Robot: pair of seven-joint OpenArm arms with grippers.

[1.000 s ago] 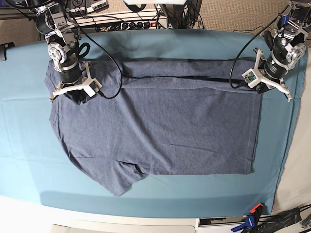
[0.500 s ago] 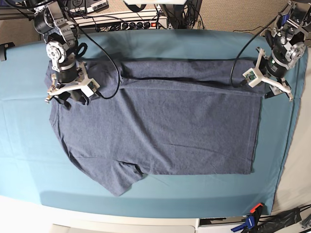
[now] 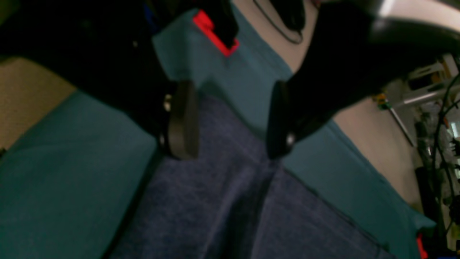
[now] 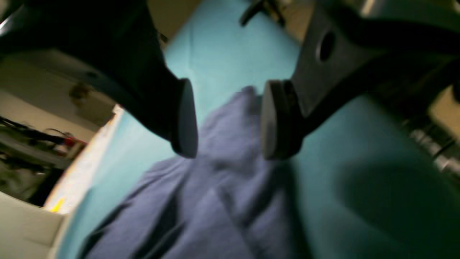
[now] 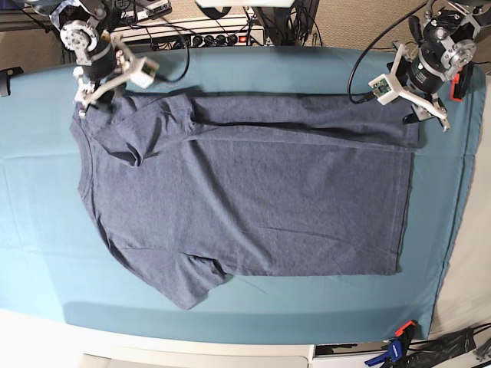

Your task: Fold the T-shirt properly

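The dark blue-grey T-shirt (image 5: 253, 199) lies flat on the teal table cloth (image 5: 230, 310), its far long edge folded over toward the middle and one sleeve pointing at the front. My left gripper (image 5: 410, 101) hovers above the shirt's far right corner. In the left wrist view it (image 3: 230, 122) is open, with nothing between its pads and the T-shirt (image 3: 222, 201) below. Over the far left shoulder my right gripper (image 5: 111, 86) is raised. The right wrist view shows it (image 4: 228, 120) open and empty above the T-shirt (image 4: 222, 201).
Cables and a power strip (image 5: 207, 34) run along the table's far edge. An orange and blue clamp (image 5: 395, 346) grips the front right corner. The cloth's right edge (image 5: 460, 192) drops off close to the shirt's hem.
Both grippers have opened, let go of the shirt's folded far edge and lifted back toward the far side of the table. The shirt stays where it was laid.
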